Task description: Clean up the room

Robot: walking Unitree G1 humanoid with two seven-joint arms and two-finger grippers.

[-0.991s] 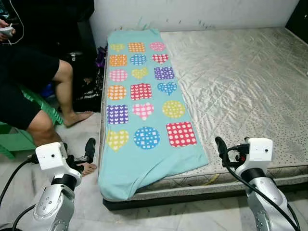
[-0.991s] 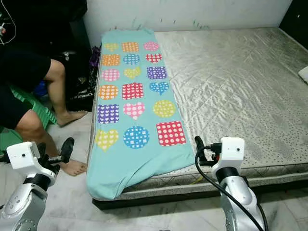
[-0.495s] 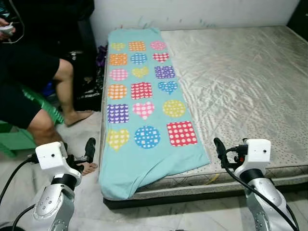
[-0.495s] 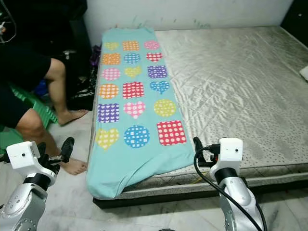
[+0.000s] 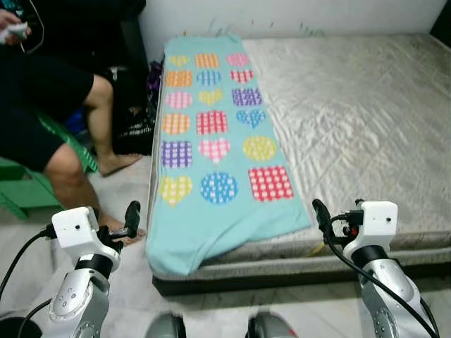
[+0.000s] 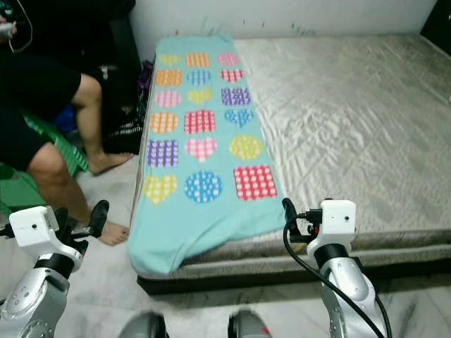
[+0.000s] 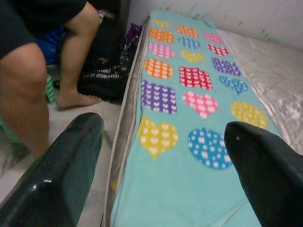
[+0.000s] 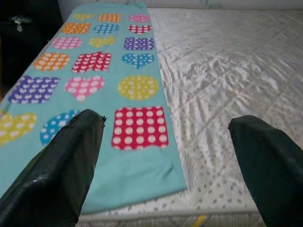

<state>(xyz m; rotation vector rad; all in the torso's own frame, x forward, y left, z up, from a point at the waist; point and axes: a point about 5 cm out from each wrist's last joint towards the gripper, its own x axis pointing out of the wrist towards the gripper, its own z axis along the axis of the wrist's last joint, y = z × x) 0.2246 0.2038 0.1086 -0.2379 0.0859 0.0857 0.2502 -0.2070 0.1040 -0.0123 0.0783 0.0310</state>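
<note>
I'm standing at the foot of a low bed, looking down its length at a long turquoise fleece blanket printed with dotted hearts, circles and squares (image 5: 215, 134), which is lying flat along the robot's left edge of a bare quilted silver-grey mattress (image 5: 359, 120). The blanket's long axis is running straight away from me toward the white wall, and its near end is sagging over the mattress's foot corner, just ahead of and between my two arms.

I'm holding the left gripper (image 5: 131, 217) out over the pale tiled floor (image 5: 130, 190) beside the bed, its black fingers spread wide with nothing between them; the wrist view has the blanket's left hem directly ahead. The right gripper (image 5: 320, 217) is hovering at the foot edge, also spread and empty, pointed at the blanket's near right corner by the red dotted square (image 8: 139, 127). I judge the right gripper slightly nearer to the cloth, but the near hem spans both.

The blanket looks soft, thin and limp, so I expect it to bunch when pinched. The mattress ticking is glossy and stitched in diamonds.

A person's bare leg (image 5: 99, 120) is beside the bed on my left, close to the left arm's path.
</note>
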